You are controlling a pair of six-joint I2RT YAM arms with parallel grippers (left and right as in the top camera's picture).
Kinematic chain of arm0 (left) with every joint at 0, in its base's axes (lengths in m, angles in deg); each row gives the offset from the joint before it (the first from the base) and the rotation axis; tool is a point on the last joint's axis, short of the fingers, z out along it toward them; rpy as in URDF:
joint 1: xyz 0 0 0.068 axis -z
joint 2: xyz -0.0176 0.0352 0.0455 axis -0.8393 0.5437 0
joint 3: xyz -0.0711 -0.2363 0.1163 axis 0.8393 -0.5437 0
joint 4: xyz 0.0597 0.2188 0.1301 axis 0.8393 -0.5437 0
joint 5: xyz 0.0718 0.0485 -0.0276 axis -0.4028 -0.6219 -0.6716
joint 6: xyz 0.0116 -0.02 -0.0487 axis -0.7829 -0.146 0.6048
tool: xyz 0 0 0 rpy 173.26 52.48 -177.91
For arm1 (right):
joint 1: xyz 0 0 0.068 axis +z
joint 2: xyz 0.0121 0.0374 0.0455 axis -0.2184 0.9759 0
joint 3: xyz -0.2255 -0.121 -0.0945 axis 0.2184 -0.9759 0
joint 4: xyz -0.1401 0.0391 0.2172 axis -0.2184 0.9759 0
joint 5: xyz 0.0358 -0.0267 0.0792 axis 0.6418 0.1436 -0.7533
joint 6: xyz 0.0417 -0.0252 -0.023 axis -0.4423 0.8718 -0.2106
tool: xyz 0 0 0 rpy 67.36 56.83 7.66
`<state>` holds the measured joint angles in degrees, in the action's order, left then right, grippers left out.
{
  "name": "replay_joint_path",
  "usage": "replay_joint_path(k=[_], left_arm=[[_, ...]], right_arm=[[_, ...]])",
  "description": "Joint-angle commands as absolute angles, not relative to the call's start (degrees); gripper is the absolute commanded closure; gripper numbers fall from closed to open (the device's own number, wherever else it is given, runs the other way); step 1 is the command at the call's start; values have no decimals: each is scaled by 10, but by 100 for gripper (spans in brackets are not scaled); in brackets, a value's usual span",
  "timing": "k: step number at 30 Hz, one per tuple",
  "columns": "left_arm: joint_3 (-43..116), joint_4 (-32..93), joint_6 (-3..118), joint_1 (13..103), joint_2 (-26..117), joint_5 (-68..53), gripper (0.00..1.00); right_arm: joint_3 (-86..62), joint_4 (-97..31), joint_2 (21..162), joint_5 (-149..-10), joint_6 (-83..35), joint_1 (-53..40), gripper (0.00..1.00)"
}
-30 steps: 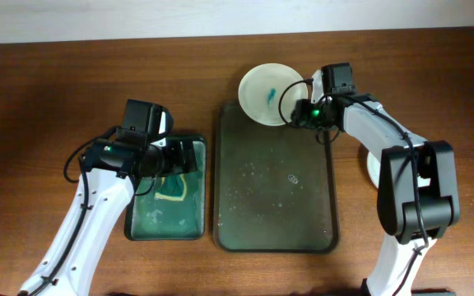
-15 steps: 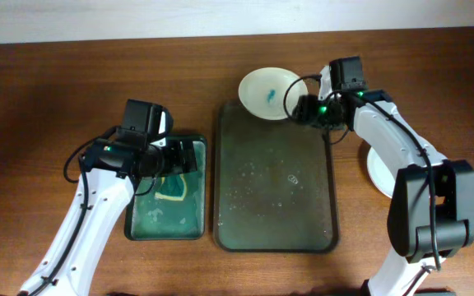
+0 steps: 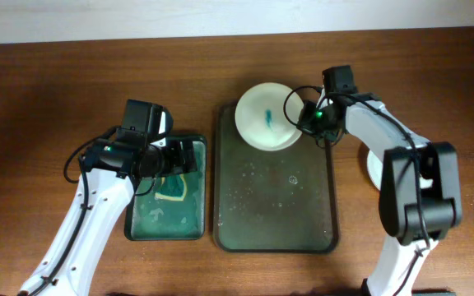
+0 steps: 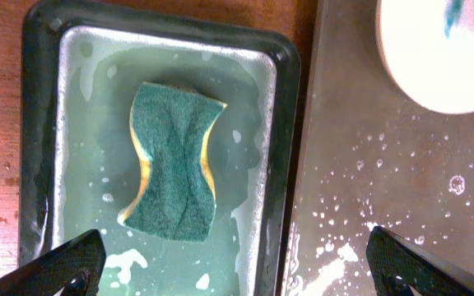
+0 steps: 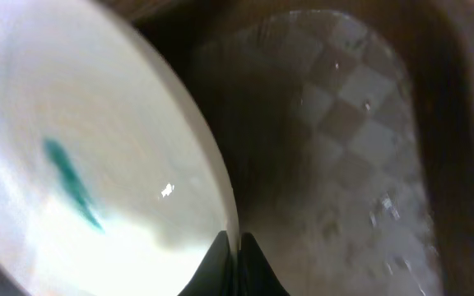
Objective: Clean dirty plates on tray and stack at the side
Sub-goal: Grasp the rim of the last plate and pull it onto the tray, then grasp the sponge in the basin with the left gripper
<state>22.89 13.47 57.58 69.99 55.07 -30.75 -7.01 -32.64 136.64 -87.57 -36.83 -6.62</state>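
A white plate [image 3: 267,116] with a teal smear sits over the far end of the dark tray [image 3: 275,214]. My right gripper [image 3: 301,117] is shut on the plate's right rim; the wrist view shows the fingers [image 5: 235,251] pinching the plate [image 5: 81,156] edge above the wet tray [image 5: 360,148]. My left gripper [image 4: 235,263] is open and empty above the soapy basin [image 4: 41,115], near its right wall. A green sponge [image 4: 174,161] lies in the basin water; it also shows overhead [image 3: 171,187].
The basin [image 3: 164,233] stands left of the tray. A clean white plate [image 3: 374,171] lies on the table right of the tray, partly hidden by my right arm. The tray floor is wet with suds [image 4: 360,205].
My right gripper carried the plate from beyond the tray's far edge back toward me, onto the tray's far end. The left arm has not moved.
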Motion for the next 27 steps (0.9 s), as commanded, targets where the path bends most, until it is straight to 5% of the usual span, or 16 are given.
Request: replay_joint_path(k=[1,6,10,15,19,24,27], left_arm=[[235,134,573,696,549,-304,1],[235,134,573,696,549,-304,1],[235,134,573,696,549,-304,1],[235,137,574,696,549,-303,1],[235,137,572,696,549,-308,0],[206,150,571,696,636,-379,35],[199,198,571,696,722,-381,32]], right_arm=[[-68,-252,1269,-861,-301,-67,96],[-97,-23,1234,-790,-301,-62,96],[-192,-76,1234,-884,-330,-62,96],[-208,-126,1226,-943,-335,-63,75],[-156,-121,1193,-877,-205,-63,73],[-152,-115,1169,-871,-168,-63,73],[-152,-115,1169,-871,-168,-63,72]])
